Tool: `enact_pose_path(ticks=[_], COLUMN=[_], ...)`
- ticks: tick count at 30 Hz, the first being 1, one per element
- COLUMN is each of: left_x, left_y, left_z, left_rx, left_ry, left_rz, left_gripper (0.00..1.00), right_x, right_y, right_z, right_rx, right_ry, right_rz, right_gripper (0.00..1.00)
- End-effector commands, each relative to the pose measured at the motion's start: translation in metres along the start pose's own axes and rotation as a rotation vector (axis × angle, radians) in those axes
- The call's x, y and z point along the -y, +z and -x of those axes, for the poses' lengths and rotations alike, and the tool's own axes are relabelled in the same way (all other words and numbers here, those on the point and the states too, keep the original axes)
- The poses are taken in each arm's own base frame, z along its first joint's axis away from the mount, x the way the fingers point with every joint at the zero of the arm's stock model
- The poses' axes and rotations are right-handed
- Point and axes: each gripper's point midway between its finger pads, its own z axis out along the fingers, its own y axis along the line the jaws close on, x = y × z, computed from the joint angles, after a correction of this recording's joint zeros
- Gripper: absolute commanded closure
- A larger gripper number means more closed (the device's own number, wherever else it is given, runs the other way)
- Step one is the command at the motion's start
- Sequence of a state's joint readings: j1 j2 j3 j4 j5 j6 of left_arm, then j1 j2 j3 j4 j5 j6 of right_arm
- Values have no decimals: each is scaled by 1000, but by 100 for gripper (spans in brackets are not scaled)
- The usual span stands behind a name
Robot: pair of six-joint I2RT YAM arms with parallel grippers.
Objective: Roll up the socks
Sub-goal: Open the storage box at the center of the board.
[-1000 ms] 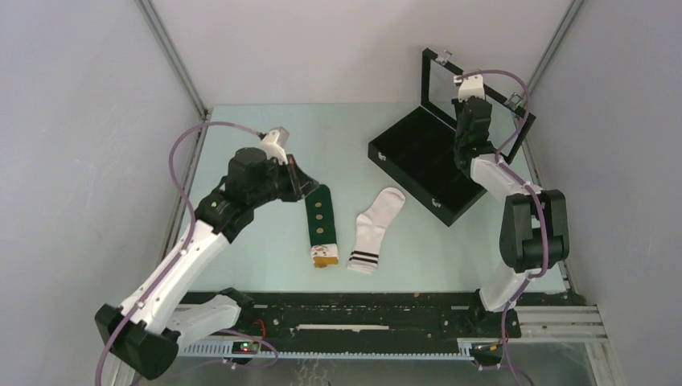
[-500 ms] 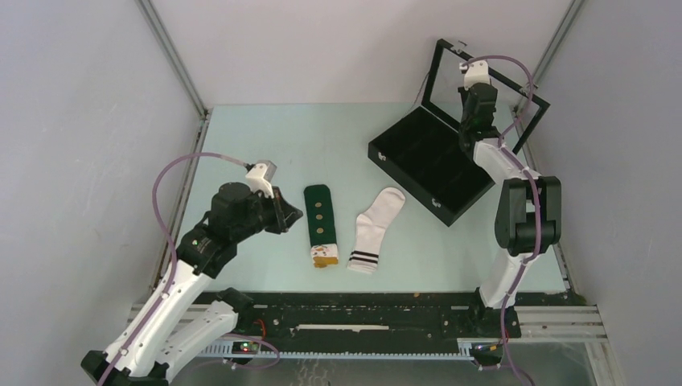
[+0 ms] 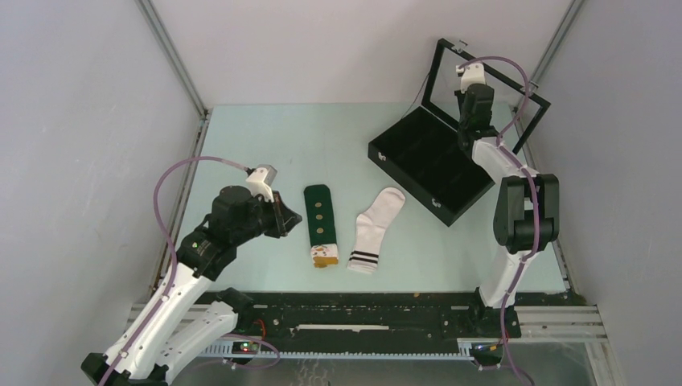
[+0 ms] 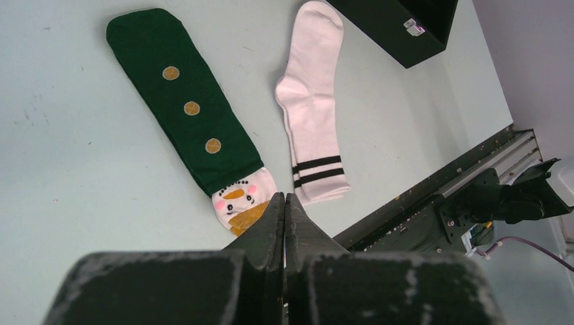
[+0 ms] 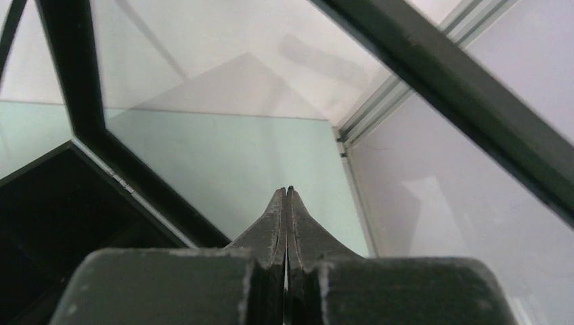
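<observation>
– Socks (image 4: 311,115): do we see both of them?

– We do. Both lie flat on the counter (image 3: 265,145), on the side of the black case (image 3: 418,157) that faces the arm bases. The white sock (image 3: 376,229) is the nearer of the two to the case; its toe points at the case and stops short of it, and its two black stripes sit at the end farthest from the case.

– And the green sock (image 3: 319,221)?

– It lies alongside the white one, on the side away from the case, with a strip of bare counter between them. We count three tan dots along it, and a snowman face on the white and orange end farthest from the case.

– How do we find the left tool (image 4: 285,200)?

– Fully closed, fingers pressed together, with nothing between them. It sits farther from the case than the green sock, just beside that sock. It is held up off the counter.

– The right tool (image 5: 290,193)?

– Closed as well, and empty. It is up over the far side of the case, close to the raised lid (image 5: 71,68), and its camera looks through the lid's clear pane.
</observation>
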State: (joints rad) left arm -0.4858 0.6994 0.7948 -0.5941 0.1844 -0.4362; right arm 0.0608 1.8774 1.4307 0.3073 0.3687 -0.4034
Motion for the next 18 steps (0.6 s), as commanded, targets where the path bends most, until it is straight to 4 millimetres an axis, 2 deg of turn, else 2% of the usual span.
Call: enact_pose_path(ticks=[1, 8, 11, 15, 18], left_x=[-3, -3, -5, -7, -6], left_y=[0, -1, -3, -6, -7], left_z=[1, 2, 3, 7, 8], left_rx=[11, 17, 22, 33, 36], left_ry=[16, 19, 25, 36, 45], left_rz=[10, 11, 25, 38, 37], left_gripper=[100, 100, 99, 96, 95], right_x=[-6, -25, -33, -38, -34], right_y=[-12, -50, -70, -96, -119], right_z=[33, 61, 62, 54, 55], right_rx=[46, 36, -15, -112, -118], right_ry=[112, 366, 442, 516, 540], right_rz=[70, 226, 286, 325, 309], right_gripper=[100, 100, 100, 95, 82])
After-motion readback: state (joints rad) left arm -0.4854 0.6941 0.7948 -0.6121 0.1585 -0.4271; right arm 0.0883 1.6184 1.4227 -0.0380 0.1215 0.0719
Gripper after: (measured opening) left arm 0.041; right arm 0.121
